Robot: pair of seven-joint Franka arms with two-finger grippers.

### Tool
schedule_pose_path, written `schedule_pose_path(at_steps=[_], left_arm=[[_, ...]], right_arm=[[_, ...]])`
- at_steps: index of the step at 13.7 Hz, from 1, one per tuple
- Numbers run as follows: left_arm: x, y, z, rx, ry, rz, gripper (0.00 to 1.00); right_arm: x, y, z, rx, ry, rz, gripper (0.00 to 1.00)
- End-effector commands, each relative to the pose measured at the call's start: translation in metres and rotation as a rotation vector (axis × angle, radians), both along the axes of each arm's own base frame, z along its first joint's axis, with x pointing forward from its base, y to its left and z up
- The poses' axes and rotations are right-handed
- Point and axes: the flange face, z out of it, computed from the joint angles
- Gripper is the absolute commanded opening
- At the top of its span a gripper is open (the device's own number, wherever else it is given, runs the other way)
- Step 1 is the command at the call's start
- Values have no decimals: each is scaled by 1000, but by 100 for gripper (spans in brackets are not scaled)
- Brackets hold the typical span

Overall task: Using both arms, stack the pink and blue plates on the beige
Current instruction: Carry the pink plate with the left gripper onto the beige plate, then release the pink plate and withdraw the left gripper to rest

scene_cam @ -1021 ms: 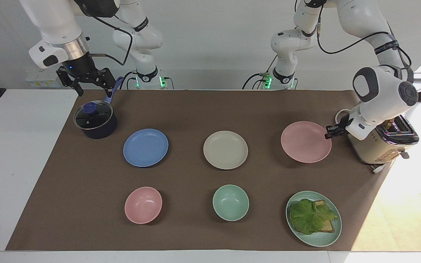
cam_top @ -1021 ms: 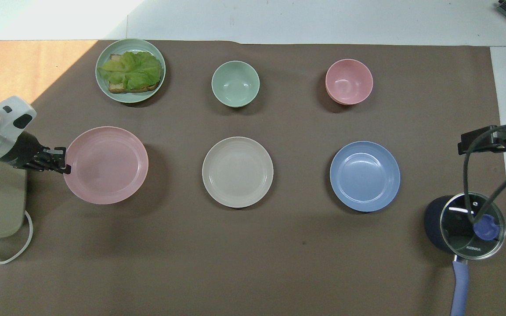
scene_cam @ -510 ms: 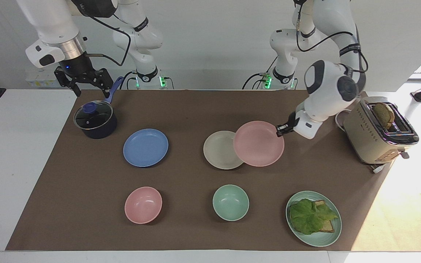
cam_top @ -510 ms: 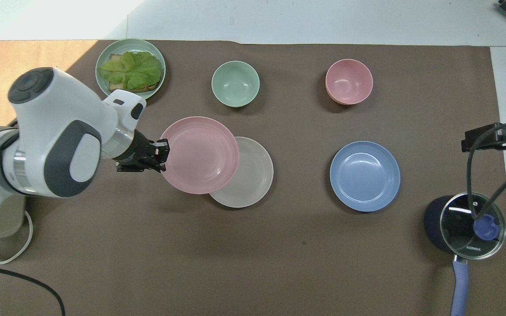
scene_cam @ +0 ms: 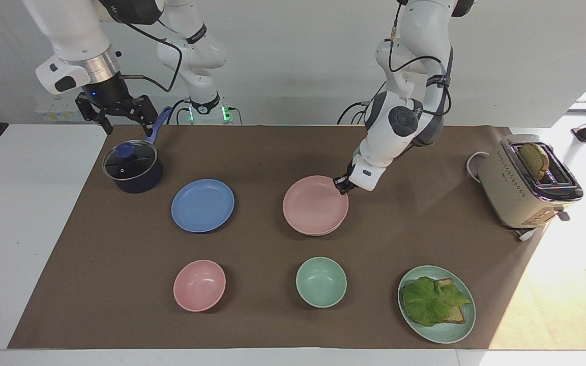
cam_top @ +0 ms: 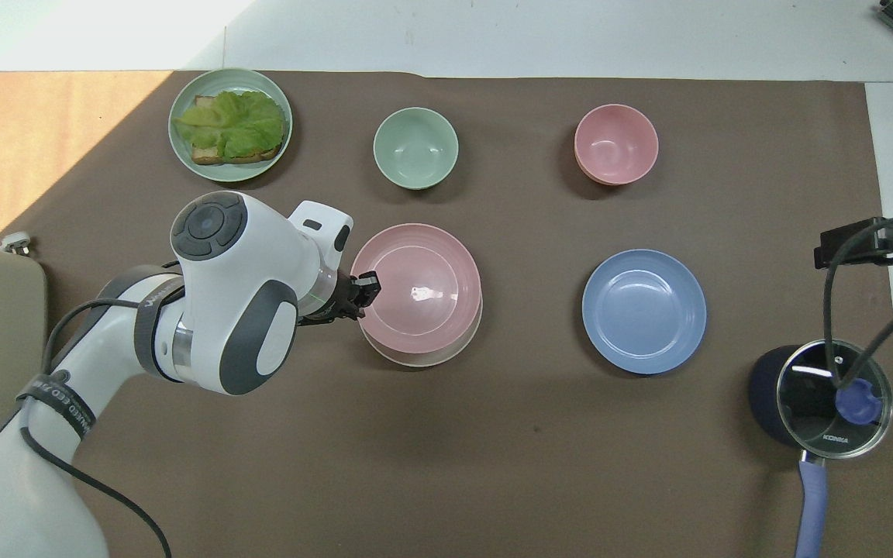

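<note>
Pink on beige, blue left.
Left gripper (scene_cam: 343,185) clamps the matte round pale pink plate (scene_cam: 315,204) over the cream-beige plate (cam_top: 423,358); the medium blue plate (scene_cam: 202,205) lies left of the wide-open right gripper (scene_cam: 116,114).

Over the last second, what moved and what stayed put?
The left pincer, shut on the pink plate, carried it from beside the toaster onto the beige plate. The blue plate and the open right pincer over the pot stayed.
</note>
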Motion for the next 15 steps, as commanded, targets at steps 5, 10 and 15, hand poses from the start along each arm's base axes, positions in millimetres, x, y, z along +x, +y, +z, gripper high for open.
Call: schedule_pose_path(at_steps=[5,10,15], left_arm=[[-9,7,2,-9,-1,-10,100],[2,29,22,113,2,-87,100],[19,154,121,242,-133,-329,100]], right_arm=[[-1,-7,-4,-9,-67,-2,100],[0,-10,-24,-7,-44,-2,100],[6,-4,-103,-5,-51,18,100]])
